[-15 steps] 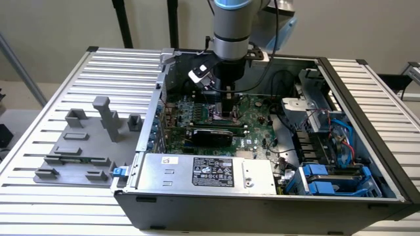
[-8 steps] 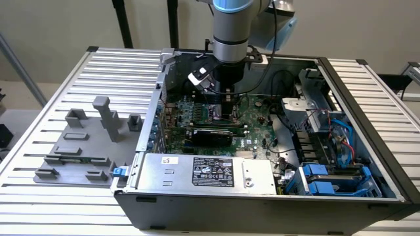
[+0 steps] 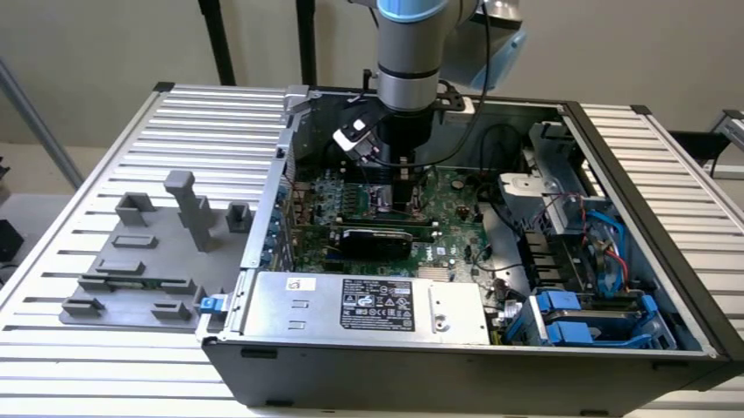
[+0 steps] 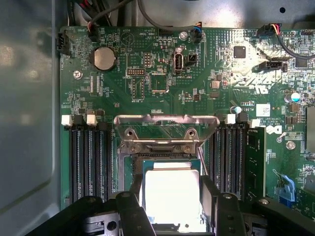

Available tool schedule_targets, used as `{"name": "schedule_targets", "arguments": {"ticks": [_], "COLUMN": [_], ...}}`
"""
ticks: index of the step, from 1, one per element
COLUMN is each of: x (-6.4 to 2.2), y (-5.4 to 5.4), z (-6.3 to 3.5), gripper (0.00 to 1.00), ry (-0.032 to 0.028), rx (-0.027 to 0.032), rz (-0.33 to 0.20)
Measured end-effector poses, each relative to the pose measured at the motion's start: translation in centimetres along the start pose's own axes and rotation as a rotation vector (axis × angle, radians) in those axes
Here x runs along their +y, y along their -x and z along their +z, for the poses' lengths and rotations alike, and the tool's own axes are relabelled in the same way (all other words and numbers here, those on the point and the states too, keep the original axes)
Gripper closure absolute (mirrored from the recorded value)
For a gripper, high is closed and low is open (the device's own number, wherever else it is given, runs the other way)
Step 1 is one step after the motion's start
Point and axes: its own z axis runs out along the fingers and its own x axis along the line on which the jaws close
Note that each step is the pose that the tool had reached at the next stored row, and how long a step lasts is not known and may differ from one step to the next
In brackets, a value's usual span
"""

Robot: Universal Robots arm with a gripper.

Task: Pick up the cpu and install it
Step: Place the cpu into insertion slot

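Fingers [image 4: 210, 204], two, clasp one cpu [image 4: 172, 199] at one socket [image 4: 162, 153].

plain beige wall [image 3: 93, 43] behind a ribbed metal table [image 3: 209, 104], evenly lit

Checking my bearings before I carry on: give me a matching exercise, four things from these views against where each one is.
Things:
1. cpu
2. coin battery
3. power supply box
4. grey fixture

Places:
A. on the slatted table, outside the case, at the exterior view's left
B. between the fingers of the hand
C. inside the case, against its wall nearest the exterior camera
D. seated on the green motherboard, apart from the hand

Pairs: 1-B; 2-D; 3-C; 4-A
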Motion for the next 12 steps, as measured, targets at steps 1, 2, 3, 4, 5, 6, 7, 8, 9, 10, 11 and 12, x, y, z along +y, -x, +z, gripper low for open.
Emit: {"name": "schedule_targets", "arguments": {"ticks": [1, 2, 3, 4, 5, 6, 7, 8, 9, 10, 11, 12], "x": [0.00, 0.00, 0.00, -0.01, -0.01, -0.01, -0.02, -0.02, -0.03, -0.03, -0.03, -0.04], "y": [-0.06, -0.11, -0.15, -0.20, -0.25, -0.31, -0.38, -0.45, -0.48, -0.50, -0.51, -0.51], "z": [0.00, 0.01, 0.02, 0.04, 0.08, 0.12, 0.16, 0.21, 0.28, 0.34, 0.39, 0.45], "gripper": [0.45, 0.45, 0.45, 0.45, 0.45, 0.45, 0.45, 0.45, 0.45, 0.45, 0.45, 0.45], "ry": [-0.0001, -0.0002, -0.0002, -0.0004, -0.0006, -0.0007, -0.0008, -0.0008, -0.0007, -0.0007, -0.0008, -0.0006], "rx": [0.0000, 0.0000, 0.0000, -0.0003, -0.0006, -0.0009, -0.0014, -0.0023, -0.0033, -0.0047, -0.0064, -0.0083], "rz": [0.001, 0.002, 0.004, 0.007, 0.010, 0.014, 0.017, 0.019, 0.020, 0.020, 0.020, 0.020]}}
